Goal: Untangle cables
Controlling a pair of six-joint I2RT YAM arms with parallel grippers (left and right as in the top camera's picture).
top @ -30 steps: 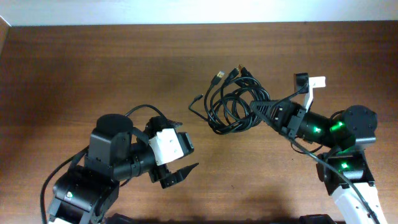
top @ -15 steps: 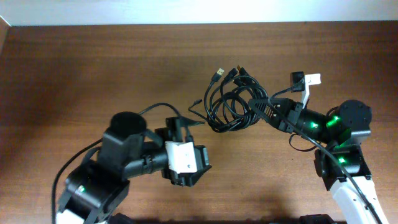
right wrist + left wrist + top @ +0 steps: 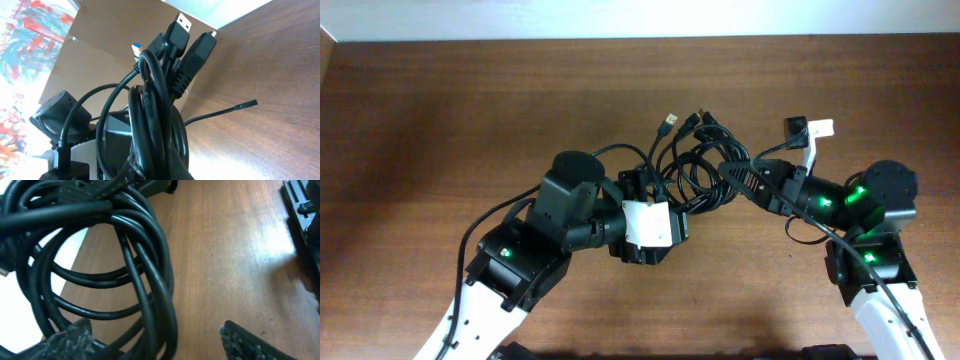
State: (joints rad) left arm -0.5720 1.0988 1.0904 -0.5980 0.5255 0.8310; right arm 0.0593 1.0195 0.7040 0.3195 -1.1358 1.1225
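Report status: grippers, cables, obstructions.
Left gripper open, straddling cables. Right gripper shut on cables. Cables in one tangled coil. No obstruction seen.

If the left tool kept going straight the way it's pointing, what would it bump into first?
The cables. The left tool is open and the black loops sit right in front of it, between its jaws, so it would probably touch them almost at once.
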